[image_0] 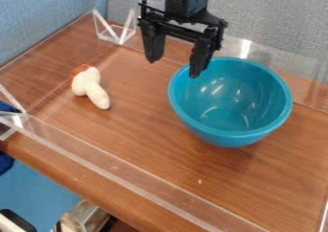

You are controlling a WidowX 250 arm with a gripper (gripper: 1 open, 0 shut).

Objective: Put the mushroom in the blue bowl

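Observation:
The mushroom lies on its side at the left of the wooden table, cream-white with a reddish-orange patch at its far end. The blue bowl stands upright at the right, glossy teal and empty. My gripper hangs pointing down above the table between them, close over the bowl's left rim, open, with nothing between its black fingers. It is well to the right of the mushroom and apart from it.
A low clear acrylic wall runs along the table's front and left edges, and another stands at the back. The wooden table shows bare wood between mushroom and bowl. A blue object sits at the left edge.

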